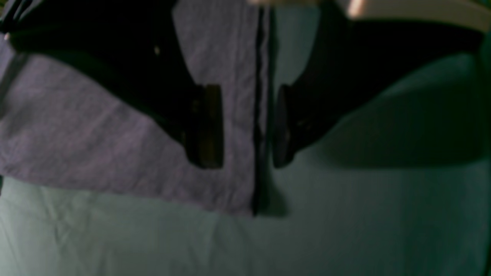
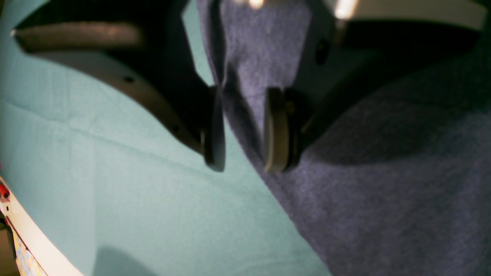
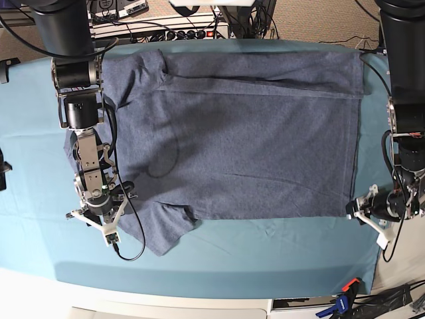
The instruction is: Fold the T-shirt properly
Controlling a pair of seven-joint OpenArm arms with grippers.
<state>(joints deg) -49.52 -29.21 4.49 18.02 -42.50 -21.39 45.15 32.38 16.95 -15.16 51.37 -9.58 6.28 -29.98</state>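
Both grippers sit low at the near edge of the shirt, the left at the hem corner, the right at the sleeve. Across most of the teal table cloth (image 3: pixel 40 153) lies the T-shirt (image 3: pixel 252 133), spread flat and wide, its plain heathered blue-grey side up, hem toward the right side of the base view and sleeves toward the left. One sleeve spreads out at the near left corner; the other lies at the far left, by the base of the arm there.

On the left of the base view the right gripper (image 3: pixel 105 211) comes down over the edge of the near sleeve. Its wrist camera shows a raised fold of shirt fabric standing between the two pads (image 2: pixel 275 130), with the jaws set partly apart around it; whether the pads actually press the cloth I cannot tell, since the picture is blurred.

At the right of the base view the left gripper (image 3: pixel 356 211) is at the shirt's near hem corner. In its wrist view the jaws stand apart, straddling the stitched hem edge, one finger over the fabric and the other over bare cloth, with a clear gap on either side of the seam.

Cables and a power strip (image 3: pixel 179 32) lie beyond the far table edge.
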